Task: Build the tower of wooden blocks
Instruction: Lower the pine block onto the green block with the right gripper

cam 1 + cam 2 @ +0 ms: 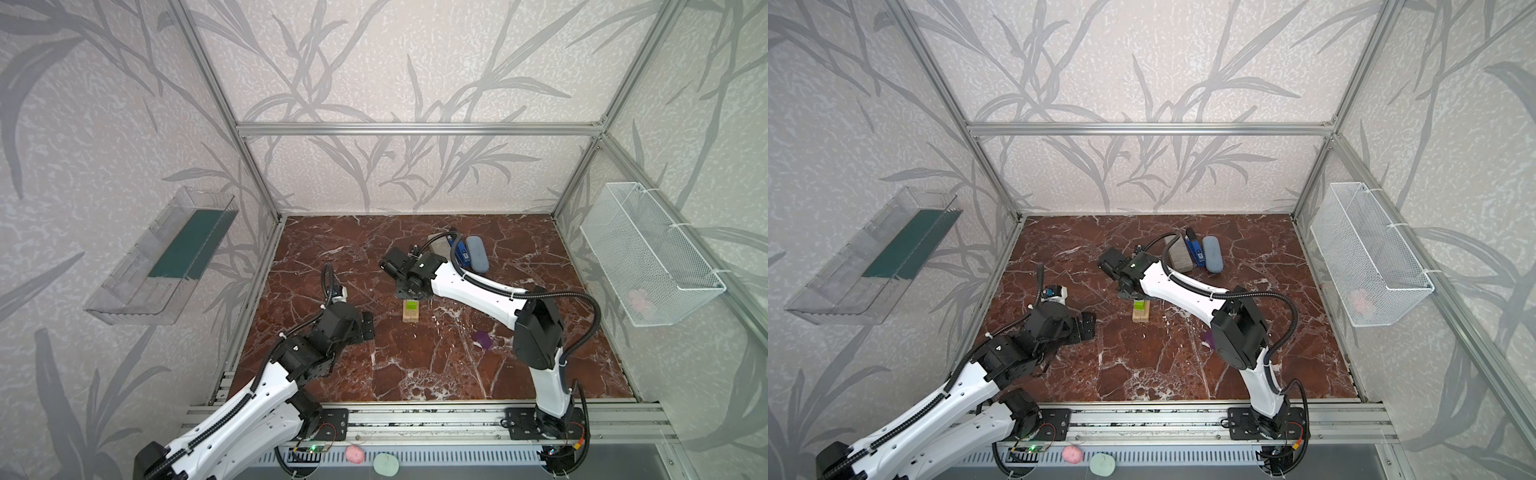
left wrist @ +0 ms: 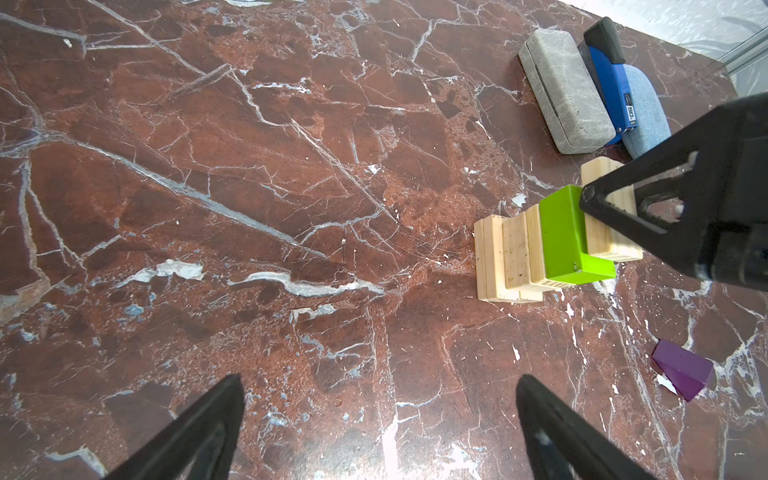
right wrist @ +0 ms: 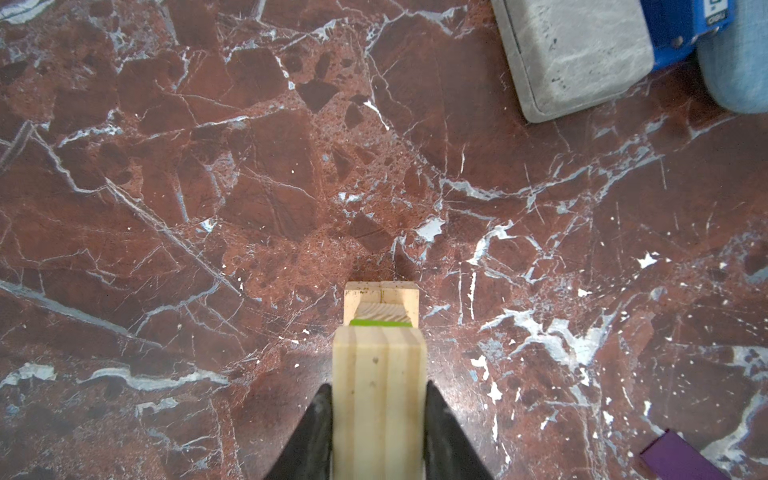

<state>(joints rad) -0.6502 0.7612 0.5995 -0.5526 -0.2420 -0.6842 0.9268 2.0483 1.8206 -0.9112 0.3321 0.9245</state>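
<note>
Pale plank [image 3: 380,361] pinched by right gripper [image 3: 379,388] (over lime-green block [image 2: 563,241]), left gripper [image 2: 380,380] wide

Your left gripper [image 2: 379,378] shows only its two black fingertips, set wide apart over bare red marble table [image 2: 249,166]. Well off from them stands the tower [image 2: 511,257]: pale planks layered, with a green block [image 2: 561,237] on top. A pale block [image 2: 598,237] lies against the green one, and a finger of the right gripper [image 2: 602,199] crosses it. The purple block [image 2: 681,368] lies alone on the marble. Beyond the tower, a grey slab [image 2: 565,91], a blue tool [image 2: 615,87] and a blue-grey case [image 2: 644,112] lie side by side.
</note>
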